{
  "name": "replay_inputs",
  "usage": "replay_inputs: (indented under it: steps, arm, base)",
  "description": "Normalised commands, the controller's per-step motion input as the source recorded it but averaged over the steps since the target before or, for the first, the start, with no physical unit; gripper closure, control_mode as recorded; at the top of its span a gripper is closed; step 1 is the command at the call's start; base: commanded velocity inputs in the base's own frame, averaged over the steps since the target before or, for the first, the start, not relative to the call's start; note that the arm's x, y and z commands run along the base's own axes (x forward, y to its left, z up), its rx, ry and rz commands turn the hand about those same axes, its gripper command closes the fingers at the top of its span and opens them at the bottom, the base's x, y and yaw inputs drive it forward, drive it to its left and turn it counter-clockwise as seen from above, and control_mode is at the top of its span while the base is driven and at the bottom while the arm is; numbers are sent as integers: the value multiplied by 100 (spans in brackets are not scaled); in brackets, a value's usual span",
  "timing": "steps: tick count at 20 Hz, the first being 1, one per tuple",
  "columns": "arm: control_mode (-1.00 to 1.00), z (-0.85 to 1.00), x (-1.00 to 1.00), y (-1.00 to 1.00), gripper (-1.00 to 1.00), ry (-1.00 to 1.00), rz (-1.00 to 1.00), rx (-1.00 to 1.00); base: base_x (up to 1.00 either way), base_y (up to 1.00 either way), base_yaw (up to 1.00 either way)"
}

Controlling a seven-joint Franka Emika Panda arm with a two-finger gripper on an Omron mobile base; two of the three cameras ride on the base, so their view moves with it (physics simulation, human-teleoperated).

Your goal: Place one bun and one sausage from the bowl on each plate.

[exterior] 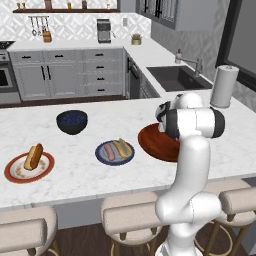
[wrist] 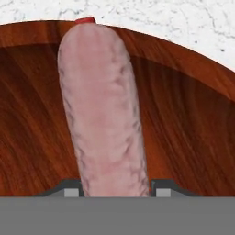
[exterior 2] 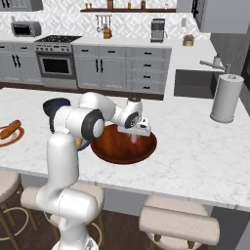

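Observation:
A long pale-pink sausage (wrist: 103, 110) runs up the hand view from between my fingertips (wrist: 161, 190), which press on both of its sides. My gripper (exterior 2: 134, 137) is shut on it just above the inside of the wide reddish-brown bowl (exterior 2: 114, 146), whose wooden floor (wrist: 188, 137) lies behind the sausage. The slate-blue plate (exterior: 102, 156) left of the bowl (exterior: 150, 142) carries a bun and a sausage. The white plate with the orange-red rim (exterior: 15, 175) at the far left holds a bun (exterior: 34, 156). My own arm hides the gripper in the left base view.
A small dark blue-black bowl (exterior: 72, 121) stands behind the plates. A paper towel roll (exterior 2: 226, 97) stands to the right near the sink (exterior 2: 193, 83). Padded stools (exterior: 132, 215) line the counter's near edge.

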Motion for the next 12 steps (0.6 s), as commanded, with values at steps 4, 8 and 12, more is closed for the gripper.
replay_inputs:
  steps: [4, 8, 12]
  arm:
    - [-100, 0, -6, 0, 100, 0, 0, 0]
    - [-100, 4, -41, 0, 100, -1, 0, -1]
    - [-100, 69, -86, 16, 100, 1, -1, -2]
  base:
    - [0, 0, 0]
    - [0, 0, 0]
    - [0, 0, 0]
